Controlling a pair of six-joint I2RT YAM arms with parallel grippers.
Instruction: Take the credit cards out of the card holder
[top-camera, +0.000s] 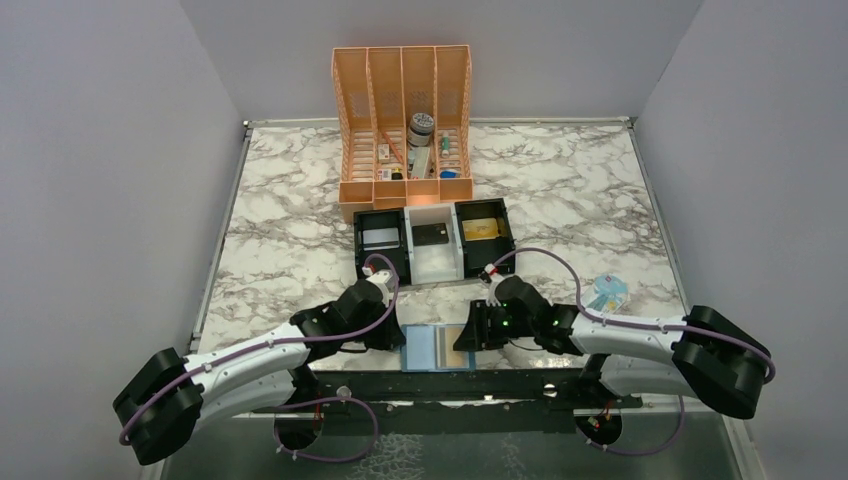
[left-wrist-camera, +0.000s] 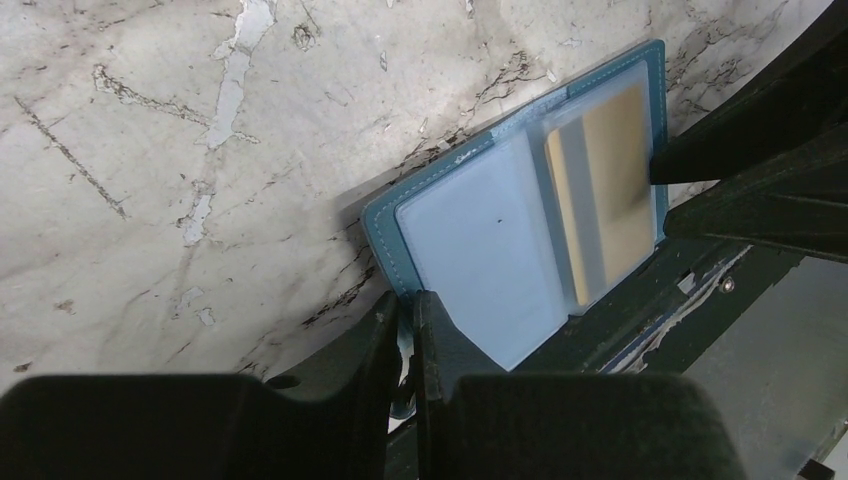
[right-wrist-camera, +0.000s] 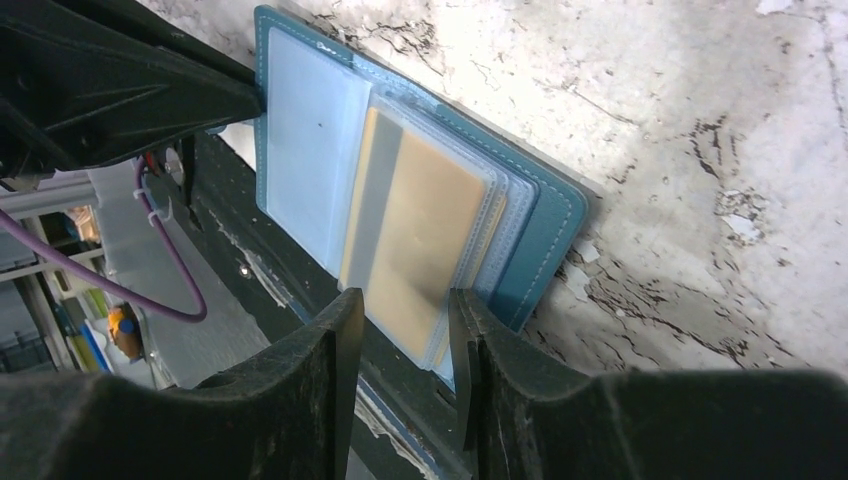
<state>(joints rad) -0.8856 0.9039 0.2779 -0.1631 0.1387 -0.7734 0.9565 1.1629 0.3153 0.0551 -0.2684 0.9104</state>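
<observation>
Where the bench (top-camera: 300, 230) meets its near edge, you have the card holder (top-camera: 425, 348) lying open and flat between your two arms, its clear pockets facing up. Your left end effector (left-wrist-camera: 407, 308) is closed on the holder's outer edge, on the side of the pale panel, with the blue rim pinched between its fingers. A gold-tan credit card (right-wrist-camera: 425, 230) sits in the clear pocket of the other panel, its end reaching the pocket's open side. Your right end effector (right-wrist-camera: 405, 302) is part open over the card, with a gap between its fingers. You cannot tell from these views whether the fingers press on the card or only hover over it. Farther back, well apart from the holder, the black-and-white tray (top-camera: 434, 266) holds a second credit card (top-camera: 480, 229) in its right compartment.
</observation>
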